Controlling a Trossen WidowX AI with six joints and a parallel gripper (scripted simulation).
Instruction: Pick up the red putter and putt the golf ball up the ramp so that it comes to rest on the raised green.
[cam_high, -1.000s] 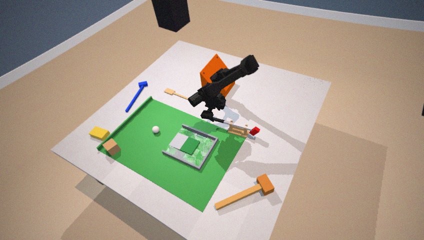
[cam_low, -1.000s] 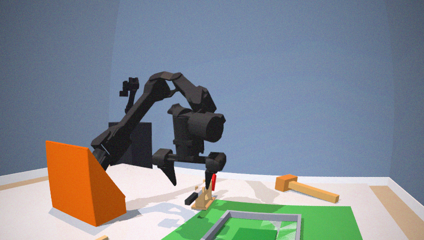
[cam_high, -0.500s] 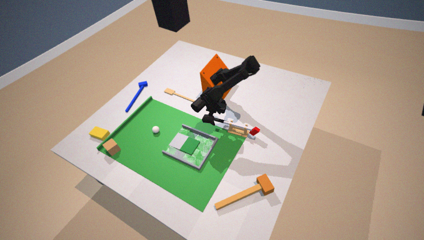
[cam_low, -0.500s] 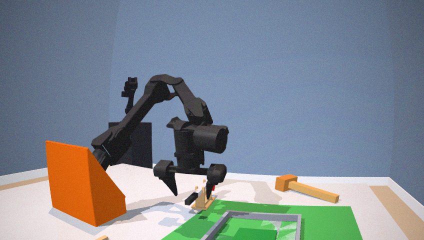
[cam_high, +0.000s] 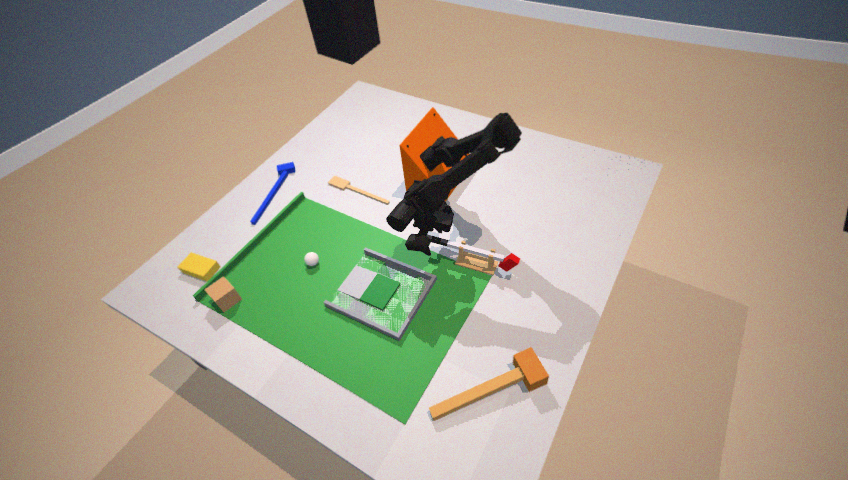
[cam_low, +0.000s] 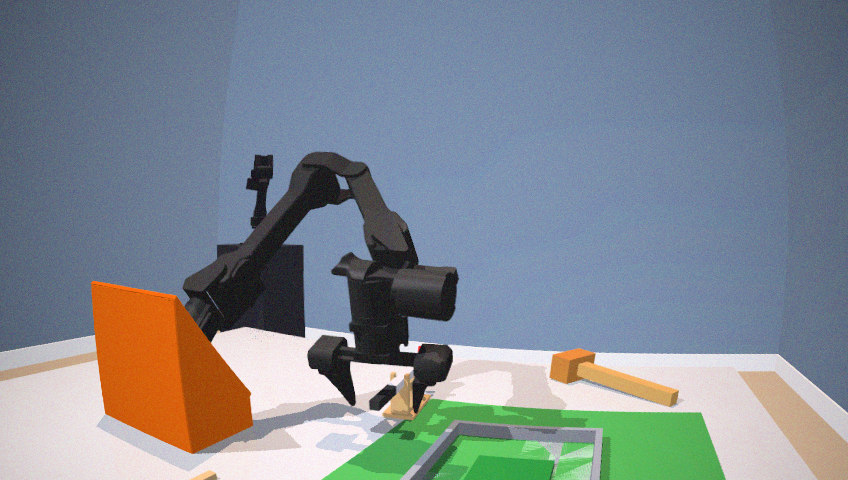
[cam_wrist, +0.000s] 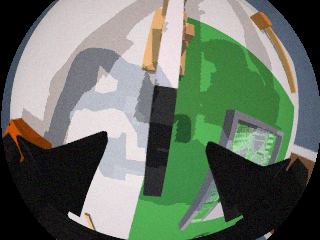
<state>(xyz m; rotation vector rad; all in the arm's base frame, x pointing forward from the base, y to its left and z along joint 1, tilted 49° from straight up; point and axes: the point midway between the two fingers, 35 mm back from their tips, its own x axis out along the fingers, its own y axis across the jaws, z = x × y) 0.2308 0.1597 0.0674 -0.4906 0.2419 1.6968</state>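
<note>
The red putter (cam_high: 509, 261) (cam_low: 382, 397) (cam_wrist: 161, 140) rests on a wooden stand (cam_high: 476, 268) (cam_low: 403, 404) (cam_wrist: 154, 45), its black grip sticking out past the stand and its red head at the far end. My gripper (cam_low: 385, 408) (cam_wrist: 158, 143) is open and empty, pointing down. Its fingers stand either side of the black grip, seemingly a little above it. The white golf ball (cam_high: 311, 259) lies on the green mat left of the pale ramp (cam_high: 357, 282). The raised green (cam_high: 379, 291) (cam_low: 511, 468) adjoins the ramp inside grey walls (cam_high: 365, 321) (cam_low: 523, 426) (cam_wrist: 230, 125). The ball is out of the other views.
A blue mallet (cam_high: 270, 195) and a small wooden paddle (cam_high: 365, 192) lie beyond the mat. A yellow block (cam_high: 198, 265) and a tan block (cam_high: 222, 293) are by the mat's left rail (cam_high: 252, 243). A large orange mallet (cam_high: 482, 392) (cam_low: 624, 382) (cam_wrist: 281, 47) lies beside the mat.
</note>
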